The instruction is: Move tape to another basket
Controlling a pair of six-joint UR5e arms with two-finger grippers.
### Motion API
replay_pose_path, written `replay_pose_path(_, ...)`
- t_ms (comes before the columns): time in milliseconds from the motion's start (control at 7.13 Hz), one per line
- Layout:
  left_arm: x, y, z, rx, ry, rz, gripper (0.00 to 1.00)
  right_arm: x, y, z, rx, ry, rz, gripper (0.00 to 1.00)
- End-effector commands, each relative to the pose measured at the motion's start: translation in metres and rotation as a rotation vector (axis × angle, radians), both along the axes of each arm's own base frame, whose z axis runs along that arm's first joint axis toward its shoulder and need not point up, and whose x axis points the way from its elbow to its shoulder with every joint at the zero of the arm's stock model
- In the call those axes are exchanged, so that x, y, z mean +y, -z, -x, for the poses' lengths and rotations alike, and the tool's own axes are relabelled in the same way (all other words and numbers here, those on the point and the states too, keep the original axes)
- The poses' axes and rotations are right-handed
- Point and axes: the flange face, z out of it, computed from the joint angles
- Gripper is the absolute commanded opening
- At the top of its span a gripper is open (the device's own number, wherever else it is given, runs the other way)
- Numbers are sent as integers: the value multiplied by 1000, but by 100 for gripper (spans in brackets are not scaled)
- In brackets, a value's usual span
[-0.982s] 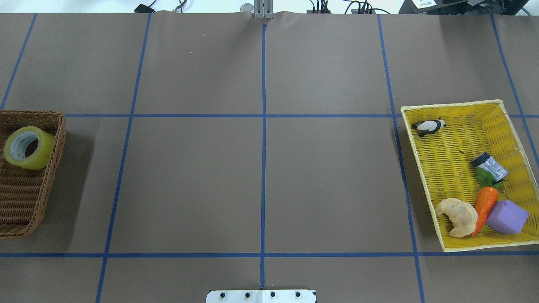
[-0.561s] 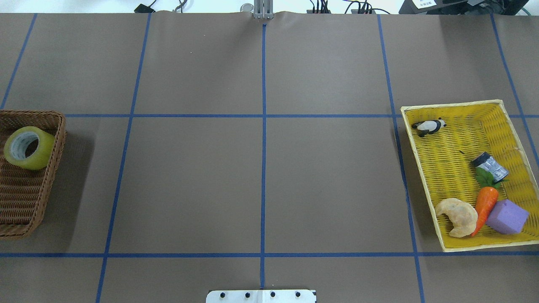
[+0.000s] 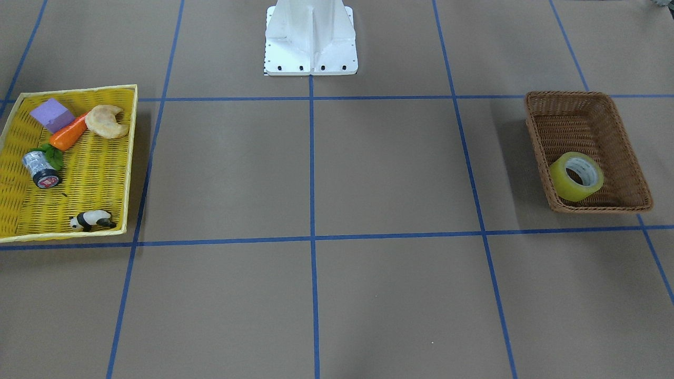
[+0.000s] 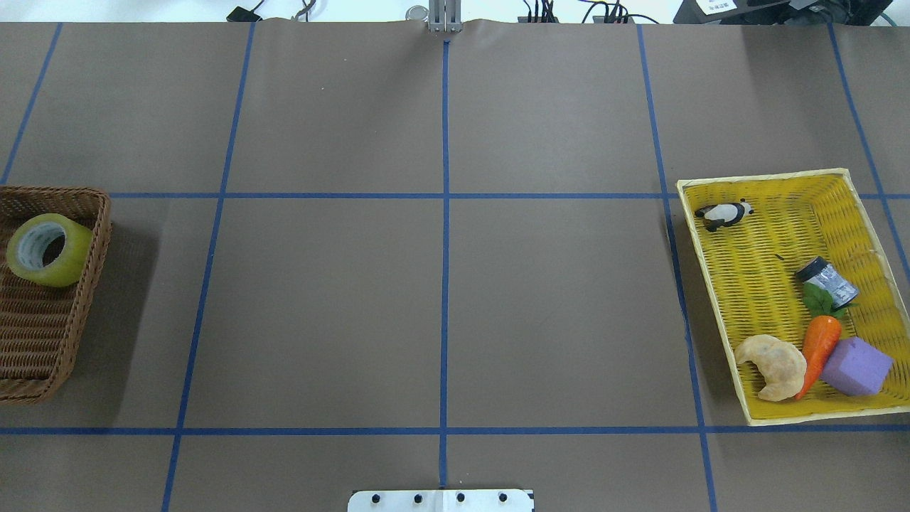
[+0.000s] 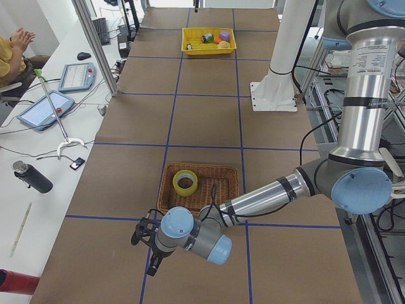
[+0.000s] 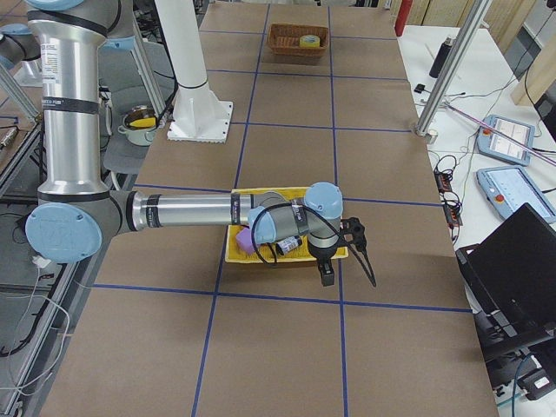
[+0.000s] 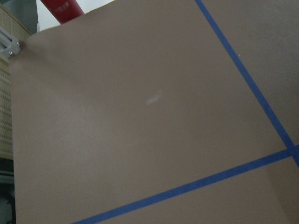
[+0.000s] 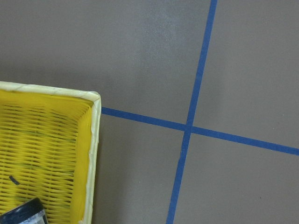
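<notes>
The yellow tape roll (image 4: 72, 262) lies in the far end of the dark brown wicker basket (image 4: 35, 341) at the table's left edge; both also show in the front view, the tape (image 3: 562, 181) in the basket (image 3: 568, 95). In the exterior left view my left gripper (image 5: 147, 247) hovers over the table just in front of the basket (image 5: 221, 190), apart from the tape (image 5: 178, 182). In the exterior right view my right gripper (image 6: 321, 264) hovers beside the yellow tray (image 6: 233, 252). Both grippers are open.
The yellow woven tray (image 4: 753, 270) at the right holds a panda figure (image 4: 724, 214), a small silver-black cylinder (image 4: 826, 280), a carrot (image 4: 819, 347), a croissant (image 4: 773, 365) and a purple block (image 4: 856, 366). The white stand is at the middle of the table's edge.
</notes>
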Motion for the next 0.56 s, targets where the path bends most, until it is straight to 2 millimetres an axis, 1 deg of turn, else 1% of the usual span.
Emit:
replay_pose_path(0, 15, 2, -6, 81, -22, 17, 99, 1, -1, 0, 2, 0, 3, 100)
replay_pose_path(140, 18, 2, -8, 122, -33, 44, 99, 1, -1, 0, 0, 0, 2, 100)
replay_pose_path(280, 19, 15, -9, 162, -44, 37, 99, 1, -1, 0, 2, 0, 2, 100)
replay_pose_path(421, 11, 37, -15, 172, -58, 52, 99, 1, -1, 0, 0, 0, 2, 100)
